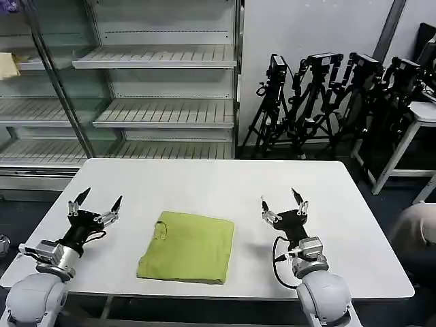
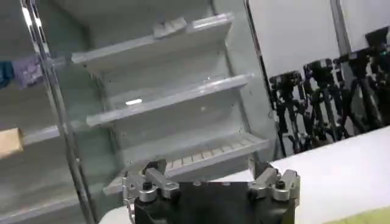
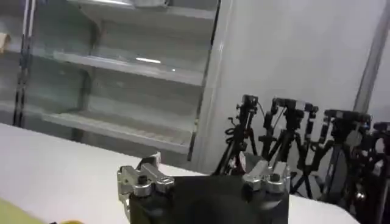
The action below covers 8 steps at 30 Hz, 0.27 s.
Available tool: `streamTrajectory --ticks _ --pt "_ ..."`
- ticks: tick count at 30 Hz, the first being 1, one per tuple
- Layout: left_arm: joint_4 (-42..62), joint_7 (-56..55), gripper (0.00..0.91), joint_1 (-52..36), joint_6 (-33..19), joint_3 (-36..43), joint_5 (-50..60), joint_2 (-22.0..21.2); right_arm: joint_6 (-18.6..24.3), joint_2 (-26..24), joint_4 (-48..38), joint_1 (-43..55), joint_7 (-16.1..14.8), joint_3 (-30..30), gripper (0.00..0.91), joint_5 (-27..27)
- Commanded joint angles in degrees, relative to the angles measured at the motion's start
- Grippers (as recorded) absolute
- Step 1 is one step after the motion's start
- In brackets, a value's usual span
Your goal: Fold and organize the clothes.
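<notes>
The white bench (image 1: 204,184) carries 1 folded lime T-shirt (image 1: 189,246) near its front edge, no label legible. The left gripper (image 1: 95,202) and right gripper (image 1: 281,200) flank it, well apart, jaws wide and holding nothing.

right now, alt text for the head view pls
A folded lime T-shirt lies near the front edge of a white table, between two open grippers: left gripper and right gripper, both apart from it. Shelves and tripods stand behind.
</notes>
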Motion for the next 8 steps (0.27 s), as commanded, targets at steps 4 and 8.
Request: streamTrajectory --ticks 4,8 --pt "-0.2 -0.6 0.907 0.8 -6.7 2.5 -2.5 3.2 0.8 0.8 0.7 0.0 -1.4 3.1 0.907 -4.6" --pt "-0.6 -1.1 0.907 1.7 -7.4 2.4 -2.7 5.1 0.2 1.5 2.1 0.0 -1.4 3.5 0.907 -5.0"
